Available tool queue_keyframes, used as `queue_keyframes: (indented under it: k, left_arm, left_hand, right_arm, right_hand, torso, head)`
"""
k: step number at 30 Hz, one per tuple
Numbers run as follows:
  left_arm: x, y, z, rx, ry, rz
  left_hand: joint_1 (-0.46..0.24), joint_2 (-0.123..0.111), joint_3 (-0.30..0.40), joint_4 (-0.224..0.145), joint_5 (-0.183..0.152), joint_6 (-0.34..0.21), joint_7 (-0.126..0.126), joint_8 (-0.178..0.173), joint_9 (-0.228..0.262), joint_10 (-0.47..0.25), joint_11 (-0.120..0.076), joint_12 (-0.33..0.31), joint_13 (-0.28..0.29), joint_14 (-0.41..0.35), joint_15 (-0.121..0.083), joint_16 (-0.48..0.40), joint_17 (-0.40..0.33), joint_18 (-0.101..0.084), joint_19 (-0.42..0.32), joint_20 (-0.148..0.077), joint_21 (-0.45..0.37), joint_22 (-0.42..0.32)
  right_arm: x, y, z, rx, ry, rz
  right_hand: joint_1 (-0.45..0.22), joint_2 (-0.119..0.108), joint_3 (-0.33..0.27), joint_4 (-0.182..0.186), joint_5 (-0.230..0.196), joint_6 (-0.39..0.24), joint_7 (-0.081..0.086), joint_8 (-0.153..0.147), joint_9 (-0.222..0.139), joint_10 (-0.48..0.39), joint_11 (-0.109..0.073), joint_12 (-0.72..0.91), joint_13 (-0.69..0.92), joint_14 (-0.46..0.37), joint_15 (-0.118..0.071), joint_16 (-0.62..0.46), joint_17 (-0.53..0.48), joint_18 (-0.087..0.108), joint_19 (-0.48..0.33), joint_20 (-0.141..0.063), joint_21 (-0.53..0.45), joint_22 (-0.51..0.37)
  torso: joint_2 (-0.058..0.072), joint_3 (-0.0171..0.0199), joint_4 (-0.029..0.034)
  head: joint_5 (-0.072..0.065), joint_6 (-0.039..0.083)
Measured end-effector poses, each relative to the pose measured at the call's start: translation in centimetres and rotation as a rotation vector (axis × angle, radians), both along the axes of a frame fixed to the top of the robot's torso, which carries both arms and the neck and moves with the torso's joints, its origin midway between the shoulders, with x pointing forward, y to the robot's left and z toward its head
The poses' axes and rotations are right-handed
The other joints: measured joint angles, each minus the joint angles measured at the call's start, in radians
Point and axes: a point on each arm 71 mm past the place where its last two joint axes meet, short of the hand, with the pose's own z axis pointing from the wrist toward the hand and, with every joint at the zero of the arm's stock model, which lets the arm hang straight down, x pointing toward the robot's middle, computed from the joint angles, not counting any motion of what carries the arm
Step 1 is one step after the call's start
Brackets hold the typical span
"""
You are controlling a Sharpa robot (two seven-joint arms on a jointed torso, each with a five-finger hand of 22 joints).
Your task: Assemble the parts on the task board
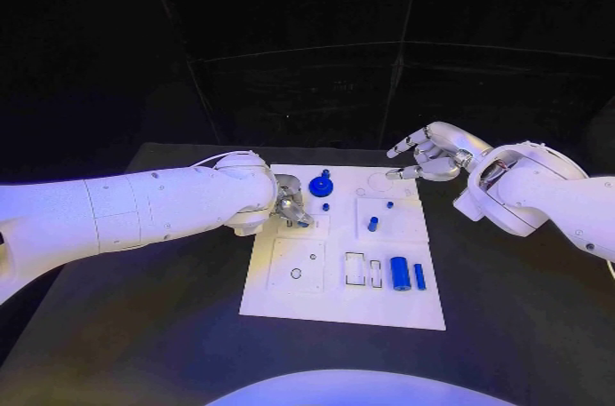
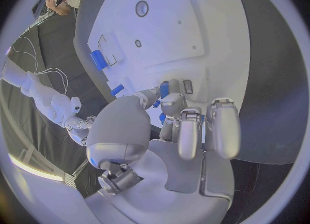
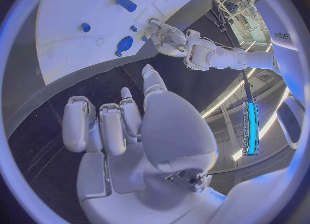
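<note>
Head view, left hand [image 1: 287, 203] fingers curled over task board [image 1: 344, 310], most likely holding a small blue part, right hand [image 1: 432, 154] fingers mostly curled, empty, blue cylinder [image 1: 400, 273] nearer.

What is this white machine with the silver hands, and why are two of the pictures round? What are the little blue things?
It is a robot with two white arms, and each arm ends in a silver hand. The square picture is taken from a camera on its head, looking down at a black table. The two round pictures come from cameras at its wrists, just behind each hand, so the hand looks huge there.

On the table lies a white task board. The blue things are small parts for it: a round blue knob, a fat blue cylinder and a thinner blue bar beside it.

The left hand reaches down at the board's edge; it most likely holds a small blue part. The right hand hangs above the board's far corner, holding nothing.
</note>
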Motion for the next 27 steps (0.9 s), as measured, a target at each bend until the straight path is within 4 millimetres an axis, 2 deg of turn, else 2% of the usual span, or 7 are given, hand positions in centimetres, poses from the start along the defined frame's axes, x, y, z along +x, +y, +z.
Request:
queue_keyframes:
  k: [6,8,11,22,27]
  left_arm:
    - [0.02,0.11,-0.10,-0.002,0.013,0.003]
    - [0.01,0.12,-0.12,-0.004,0.017,0.004]
    - [0.01,0.15,-0.16,-0.006,0.024,0.005]
    - [0.06,0.27,-0.22,-0.012,0.038,0.011]
    - [0.13,0.33,-0.24,-0.014,0.041,0.015]
  left_hand:
    - [-0.049,0.011,0.040,-0.015,0.000,0.018,0.000,-0.006,-0.010,0.010,-0.005,0.002,0.000,0.000,0.000,0.000,0.000,0.000,0.000,0.000,0.000,0.000]
    - [-0.062,0.013,0.047,-0.019,0.004,0.024,-0.005,-0.007,-0.013,0.025,-0.004,0.027,0.035,0.000,0.000,0.000,0.000,0.000,0.000,0.000,0.000,0.000]
    - [-0.077,0.016,0.057,-0.024,0.005,0.031,-0.005,-0.009,-0.017,0.032,-0.007,0.039,0.056,0.000,0.000,0.000,0.000,0.000,0.000,0.000,0.000,0.000]
    - [-0.111,0.018,0.084,-0.032,0.004,0.041,-0.009,-0.015,-0.027,0.035,-0.007,0.043,0.069,0.000,0.000,0.000,0.000,0.000,0.000,0.000,0.000,0.000]
    - [-0.128,0.026,0.097,-0.033,0.004,0.048,-0.008,-0.019,-0.034,0.036,-0.007,0.050,0.073,0.000,0.000,0.000,0.000,0.000,0.000,0.000,0.000,0.000]
  right_arm:
    - [0.04,-0.01,-0.02,-0.001,0.001,-0.001]
    - [0.05,-0.01,-0.03,-0.001,0.001,-0.001]
    - [0.06,0.00,-0.04,-0.001,0.001,0.000]
    - [0.15,0.12,-0.08,-0.002,0.003,0.001]
    - [0.20,0.16,-0.10,-0.003,0.004,0.001]
  right_hand:
    - [0.000,0.000,0.000,0.000,0.000,0.000,0.000,0.000,0.000,0.000,0.000,0.000,0.000,0.000,0.000,0.000,0.000,0.000,0.000,0.000,0.000,0.000]
    - [0.000,0.000,0.000,0.000,0.000,0.000,0.000,0.000,0.000,0.000,0.000,0.000,0.000,0.000,0.000,0.000,0.000,0.000,0.000,0.000,0.000,-0.001]
    - [0.000,0.000,0.000,0.000,0.000,0.000,0.000,0.000,0.000,0.000,0.000,0.000,0.000,0.000,0.000,0.000,0.000,0.000,0.000,0.000,0.000,-0.001]
    - [0.000,0.000,-0.001,-0.001,0.000,0.000,0.000,0.000,0.000,0.000,0.000,0.000,0.000,0.000,0.000,0.000,0.000,0.000,0.000,0.000,-0.004,-0.001]
    - [0.000,0.000,-0.003,-0.003,0.000,0.000,0.000,0.000,0.000,0.000,0.000,0.000,0.000,0.000,0.000,0.000,0.000,0.000,0.000,0.000,-0.004,-0.002]
  torso:
    - [0.000,0.0006,-0.0006]
    - [0.000,0.0007,-0.0006]
    - [0.000,0.0009,-0.0006]
    - [0.000,0.0010,-0.0011]
    - [0.000,0.0010,-0.0012]
  head:
    - [0.000,-0.002]
    - [-0.001,-0.002]
    - [-0.001,-0.003]
    - [-0.002,-0.007]
    - [-0.003,-0.007]
